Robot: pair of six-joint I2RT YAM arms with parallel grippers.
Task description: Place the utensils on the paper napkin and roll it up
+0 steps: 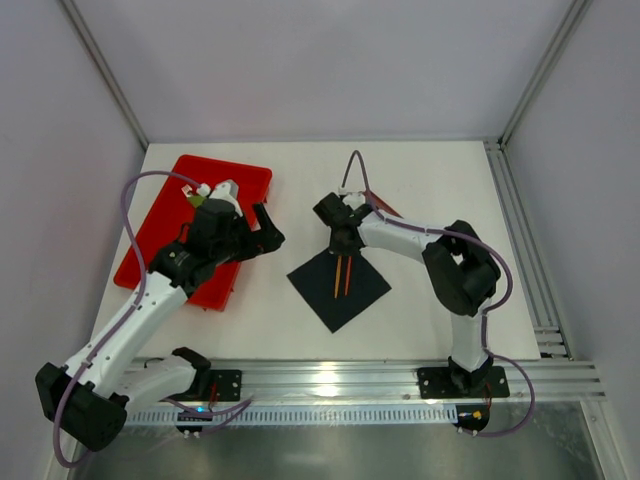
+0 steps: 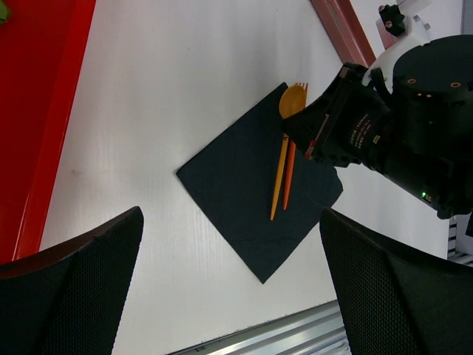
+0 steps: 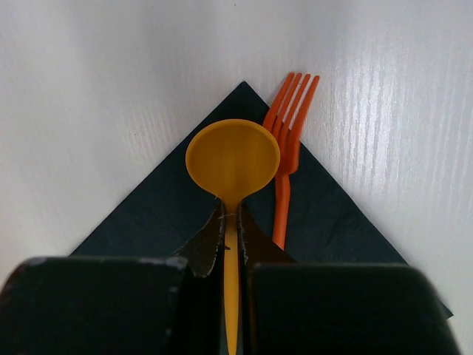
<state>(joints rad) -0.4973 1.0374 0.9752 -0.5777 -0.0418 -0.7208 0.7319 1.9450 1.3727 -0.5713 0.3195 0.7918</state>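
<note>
The black paper napkin (image 1: 338,287) lies as a diamond on the white table. It also shows in the left wrist view (image 2: 236,192) and the right wrist view (image 3: 140,218). A yellow spoon (image 3: 233,157) and an orange fork (image 3: 287,140) lie side by side on it, heads at its far corner (image 2: 291,100). My right gripper (image 3: 231,216) is low over the napkin, shut on the spoon's handle just behind the bowl. My left gripper (image 1: 268,232) is open and empty, hovering between the red tray and the napkin.
A red plastic tray (image 1: 165,215) lies at the left, with a small green piece (image 1: 197,201) at its far end. A narrow brown tray (image 2: 344,29) lies behind the right arm. An aluminium rail (image 1: 330,375) runs along the near edge.
</note>
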